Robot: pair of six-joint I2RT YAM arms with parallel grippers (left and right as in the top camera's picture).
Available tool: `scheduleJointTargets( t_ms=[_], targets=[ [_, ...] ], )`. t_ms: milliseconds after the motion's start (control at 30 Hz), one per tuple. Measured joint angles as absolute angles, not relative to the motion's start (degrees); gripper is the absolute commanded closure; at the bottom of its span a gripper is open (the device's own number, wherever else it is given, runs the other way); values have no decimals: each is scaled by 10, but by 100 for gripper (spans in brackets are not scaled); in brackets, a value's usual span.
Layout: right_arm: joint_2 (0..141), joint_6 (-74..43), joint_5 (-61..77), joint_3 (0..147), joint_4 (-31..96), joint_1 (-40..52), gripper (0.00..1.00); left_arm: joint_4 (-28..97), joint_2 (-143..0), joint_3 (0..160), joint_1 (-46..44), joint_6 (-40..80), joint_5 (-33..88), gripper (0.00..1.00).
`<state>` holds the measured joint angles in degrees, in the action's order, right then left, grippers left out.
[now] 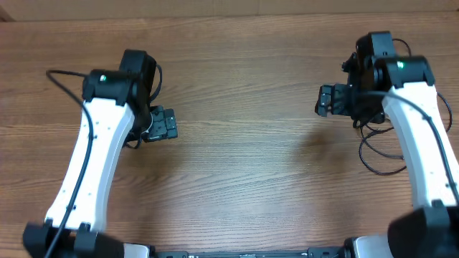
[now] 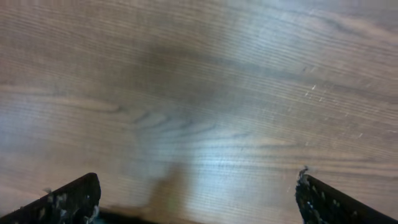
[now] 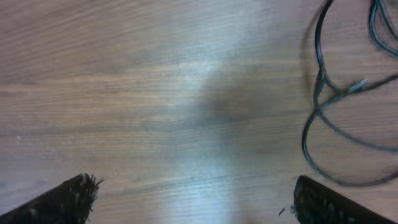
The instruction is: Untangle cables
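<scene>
The cables (image 1: pixel 366 161) are thin black cords lying in crossed loops on the wooden table at the right, beside and partly under my right arm. In the right wrist view they (image 3: pixel 318 87) show at the upper right, with a small plug end among the loops. My right gripper (image 1: pixel 328 100) is open and empty, to the left of the cables; its fingers (image 3: pixel 193 190) frame bare wood. My left gripper (image 1: pixel 163 125) is open and empty at the table's left, far from the cables; its wrist view (image 2: pixel 196 186) shows only wood.
The brown wooden table (image 1: pixel 244 158) spans the whole view. A thicker black cable fixed to the left arm (image 1: pixel 57 75) loops out at the far left. The robot bases sit along the front edge.
</scene>
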<state>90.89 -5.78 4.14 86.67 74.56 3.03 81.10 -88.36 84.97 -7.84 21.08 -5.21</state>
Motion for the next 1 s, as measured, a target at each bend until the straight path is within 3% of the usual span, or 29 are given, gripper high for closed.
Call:
scheduleJointTargets(
  t_ms=[333, 500, 1000],
  targets=[
    [627, -57, 43, 658, 535, 30, 0, 582, -584, 616, -79, 187, -50, 0],
    [514, -55, 37, 603, 521, 30, 0, 526, -418, 539, -79, 190, -50, 0],
    [476, -53, 34, 602, 551, 30, 0, 599, -354, 525, -79, 192, -50, 0]
  ],
)
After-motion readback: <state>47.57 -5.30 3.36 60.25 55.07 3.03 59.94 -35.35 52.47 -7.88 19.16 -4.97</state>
